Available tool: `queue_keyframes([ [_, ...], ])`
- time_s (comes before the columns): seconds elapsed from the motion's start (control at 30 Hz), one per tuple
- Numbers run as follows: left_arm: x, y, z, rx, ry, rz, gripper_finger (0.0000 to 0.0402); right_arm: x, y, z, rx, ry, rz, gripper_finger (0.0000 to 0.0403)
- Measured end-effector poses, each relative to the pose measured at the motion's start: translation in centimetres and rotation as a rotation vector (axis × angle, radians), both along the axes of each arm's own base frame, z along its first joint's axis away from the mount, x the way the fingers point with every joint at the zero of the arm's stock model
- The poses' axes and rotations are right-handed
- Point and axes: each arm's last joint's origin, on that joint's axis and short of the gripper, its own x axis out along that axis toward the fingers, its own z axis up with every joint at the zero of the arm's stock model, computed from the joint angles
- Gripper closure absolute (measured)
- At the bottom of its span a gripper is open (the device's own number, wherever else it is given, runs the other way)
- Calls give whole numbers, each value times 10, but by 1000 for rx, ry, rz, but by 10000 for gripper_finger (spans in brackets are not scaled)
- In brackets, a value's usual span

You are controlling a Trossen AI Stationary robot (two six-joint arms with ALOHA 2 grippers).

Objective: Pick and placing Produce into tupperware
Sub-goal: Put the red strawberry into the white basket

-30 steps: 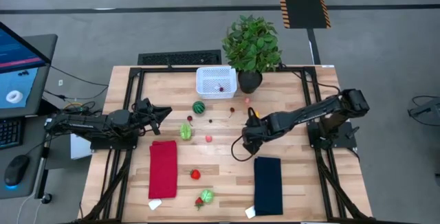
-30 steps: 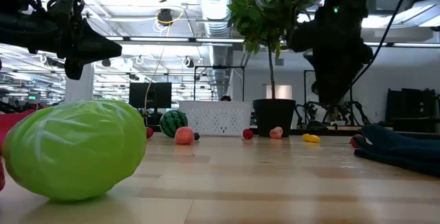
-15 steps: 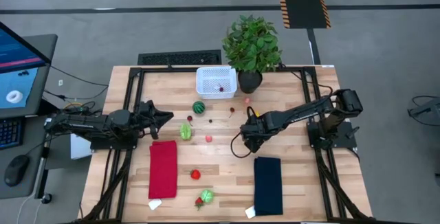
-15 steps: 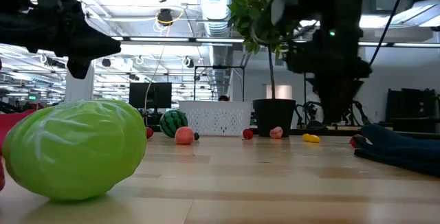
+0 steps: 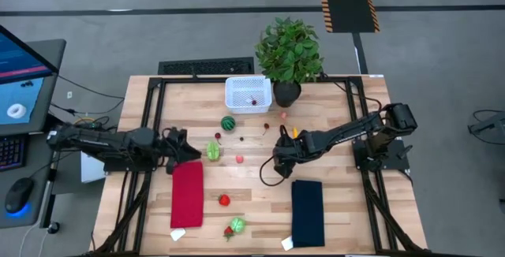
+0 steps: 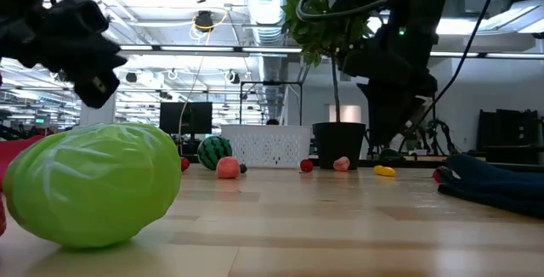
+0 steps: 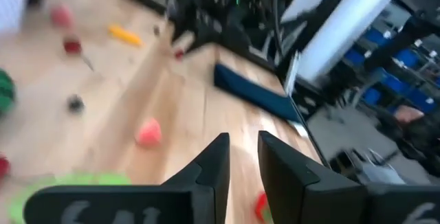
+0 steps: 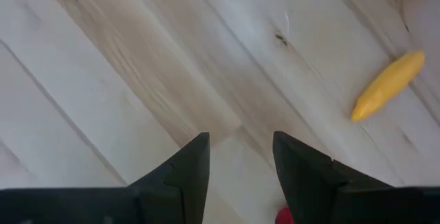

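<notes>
The left hand (image 5: 180, 148) has dropped toward the cabbage (image 5: 213, 150), fingers narrowly apart, empty. The right hand (image 5: 278, 157) hovers open, empty. One red piece sits in the basket (image 5: 248, 94); most produce remains on the worktop (image 5: 339, 210).

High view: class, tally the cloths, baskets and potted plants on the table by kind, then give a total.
Cloths: 2, a red cloth and a dark blue cloth
White basket: 1
Potted plant: 1
Total: 4

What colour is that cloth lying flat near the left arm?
The cloth is red; it shows best in the high view.
</notes>
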Motion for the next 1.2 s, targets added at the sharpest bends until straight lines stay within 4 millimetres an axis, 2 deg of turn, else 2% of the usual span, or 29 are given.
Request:
queue_keyframes([
  [0.13,2,-9,-7,-42,89,-81,333,1,0,0,-1,-9,0,221],
  [0.3,5,-22,-8,-38,93,-179,333,1,0,0,-17,-15,-4,221],
  [0.47,8,-33,-11,-10,128,-142,309,3,0,1,-39,-30,20,221],
  [0.57,13,-41,-11,33,171,-107,286,4,5,-3,-88,-52,125,221],
  [0.77,29,-58,-7,154,202,-88,255,16,22,-10,-158,-268,406,221],
  [0.97,50,-71,-6,224,205,-75,248,20,33,-15,-194,-447,526,221],
  [1.13,63,-79,-10,260,201,-84,248,5,34,-13,-147,-653,546,221],
  [1.2,67,-81,-10,260,201,-84,248,-11,32,-11,-144,-710,544,221],
])
